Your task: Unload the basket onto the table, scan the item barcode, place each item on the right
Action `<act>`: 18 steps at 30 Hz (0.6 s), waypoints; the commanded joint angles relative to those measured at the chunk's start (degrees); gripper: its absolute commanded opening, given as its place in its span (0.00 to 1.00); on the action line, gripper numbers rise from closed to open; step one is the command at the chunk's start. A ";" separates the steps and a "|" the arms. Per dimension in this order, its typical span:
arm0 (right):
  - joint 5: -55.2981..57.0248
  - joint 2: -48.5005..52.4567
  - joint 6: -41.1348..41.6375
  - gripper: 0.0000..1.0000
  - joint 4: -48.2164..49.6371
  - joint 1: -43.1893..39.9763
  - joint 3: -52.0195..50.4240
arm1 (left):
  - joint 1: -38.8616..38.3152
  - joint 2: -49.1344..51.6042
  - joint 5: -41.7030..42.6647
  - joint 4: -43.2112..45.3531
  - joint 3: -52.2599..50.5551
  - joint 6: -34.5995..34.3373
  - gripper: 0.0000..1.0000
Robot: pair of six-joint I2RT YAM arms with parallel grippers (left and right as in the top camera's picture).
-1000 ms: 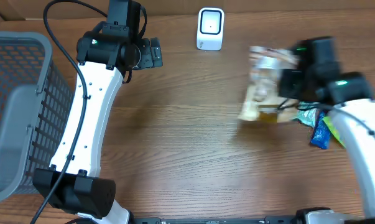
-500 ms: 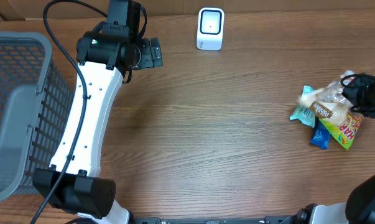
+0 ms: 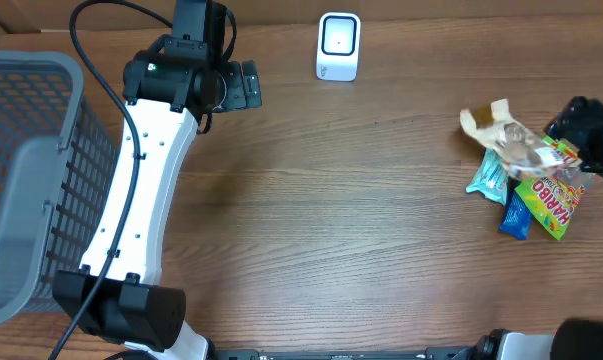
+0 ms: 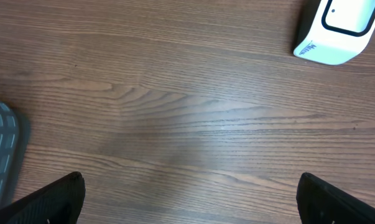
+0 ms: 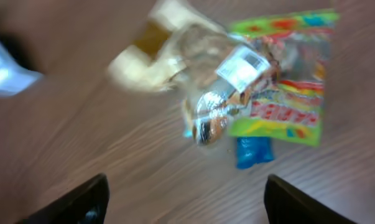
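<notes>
Clear bag (image 3: pixel 503 140): falling above the snack pile (image 3: pixel 549 205).
Right tool (image 5: pixel 188 200): spread apart, nothing gripped.
Left tool (image 4: pixel 190 198): spread apart, empty.
Scanner (image 3: pixel 338 46): nothing held near it; scan perhaps undone.

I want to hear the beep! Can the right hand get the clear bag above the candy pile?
Probably yes. The right hand hangs open right by the clear bag, which is falling above the Haribo bag with nothing covering it.
</notes>
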 commanded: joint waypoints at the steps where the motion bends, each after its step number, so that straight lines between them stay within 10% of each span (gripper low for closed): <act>1: -5.75 -7.85 -4.68 1.00 -4.13 2.51 7.37 | 0.24 -0.85 -0.33 0.04 0.92 1.29 1.00; 18: -4.94 -28.11 -4.52 1.00 -10.23 3.17 12.41 | 0.24 -0.85 -0.33 0.02 0.92 1.29 1.00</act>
